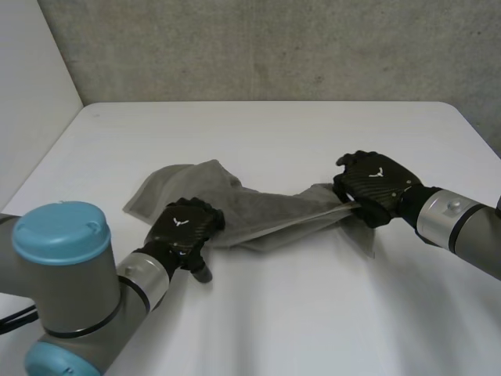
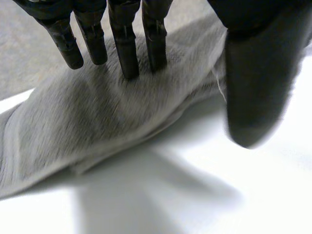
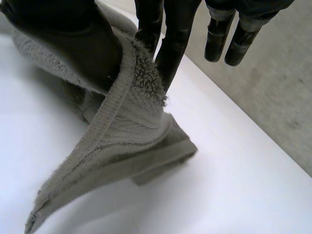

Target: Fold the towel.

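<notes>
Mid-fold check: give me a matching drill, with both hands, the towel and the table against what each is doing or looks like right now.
Things:
1. left hand
2. right hand
3. towel
4. table

States:
A. white, with the cloth lying on it
B. pinches the towel's hemmed edge between thumb and fingers
C. grey, bunched, drawn out between the two hands
D. straight fingers rest on top of the towel

Pairs: 1-D, 2-B, 3-C, 4-A
</notes>
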Robot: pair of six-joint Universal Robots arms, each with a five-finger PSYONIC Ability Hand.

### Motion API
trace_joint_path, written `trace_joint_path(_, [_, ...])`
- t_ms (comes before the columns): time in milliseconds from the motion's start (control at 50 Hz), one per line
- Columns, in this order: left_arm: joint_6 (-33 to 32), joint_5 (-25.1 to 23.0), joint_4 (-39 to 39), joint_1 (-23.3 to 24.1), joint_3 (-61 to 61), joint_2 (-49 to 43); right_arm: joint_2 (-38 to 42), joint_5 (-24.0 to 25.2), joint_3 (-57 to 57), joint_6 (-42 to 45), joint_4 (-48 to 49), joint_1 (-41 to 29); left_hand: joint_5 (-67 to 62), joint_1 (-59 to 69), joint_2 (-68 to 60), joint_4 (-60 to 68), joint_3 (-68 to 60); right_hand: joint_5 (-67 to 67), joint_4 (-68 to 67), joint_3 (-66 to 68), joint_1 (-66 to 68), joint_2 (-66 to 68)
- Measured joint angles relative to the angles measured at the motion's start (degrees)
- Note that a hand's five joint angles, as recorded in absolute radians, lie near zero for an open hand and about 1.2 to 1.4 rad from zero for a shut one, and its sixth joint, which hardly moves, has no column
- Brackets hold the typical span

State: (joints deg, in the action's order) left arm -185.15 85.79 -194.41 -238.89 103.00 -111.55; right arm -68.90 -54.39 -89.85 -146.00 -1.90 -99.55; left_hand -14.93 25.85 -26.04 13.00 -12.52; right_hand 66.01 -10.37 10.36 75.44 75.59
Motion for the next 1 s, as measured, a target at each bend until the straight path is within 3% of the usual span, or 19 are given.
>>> trace_joint_path(100, [-0.1,5.8,-1.5,0.0,-1.8,-2.5,0.3,-3.4,0.7,-2.4,-0.4,-0.2,12.1,-10.2,11.9,0.0,0.0,-2.2,0.0,0.0,-1.9,-2.0])
trace_joint_path(220, [0.0,11.0,-4.7,-0.5,-2.6,-3.3,0.2,-4.2,-0.3,-6.3,0.2,-0.5,12.1,-10.7,12.3,0.0,0.0,-34.0,0.0,0.0,-33.2,-33.1])
trace_joint_path(300, [0.1,12.1,-6.5,-0.9,-2.4,-3.4,0.1,-4.2,-1.2,-7.9,0.9,-0.5,12.1,-10.6,12.3,0.0,0.0,-40.2,0.0,0.0,-37.7,-37.2])
trace_joint_path(600, [-1.2,12.0,-11.5,-1.4,-5.8,-9.4,-0.4,-5.3,-3.3,-19.1,7.0,-2.4,12.1,-10.6,12.4,0.0,0.0,-40.2,0.0,0.0,-37.7,-37.2])
trace_joint_path(860, [-12.2,11.8,-12.9,-6.0,-7.8,-12.6,-0.3,-7.2,-5.7,-19.7,8.9,-4.3,12.1,-10.6,12.4,0.0,0.0,-36.5,0.0,0.0,-36.3,-36.4])
trace_joint_path(920, [-14.5,11.7,-13.1,-7.9,-7.9,-12.8,0.0,-7.2,-5.5,-19.5,9.2,-4.2,12.1,-10.6,12.4,0.0,0.0,-28.1,0.0,0.0,-27.6,-27.7])
trace_joint_path(1000, [-16.6,11.3,-13.2,-10.5,-8.5,-13.3,1.4,-7.2,-3.5,-19.7,10.3,-4.2,12.1,-10.6,12.4,0.0,0.0,-6.0,0.0,0.0,-5.6,-5.5])
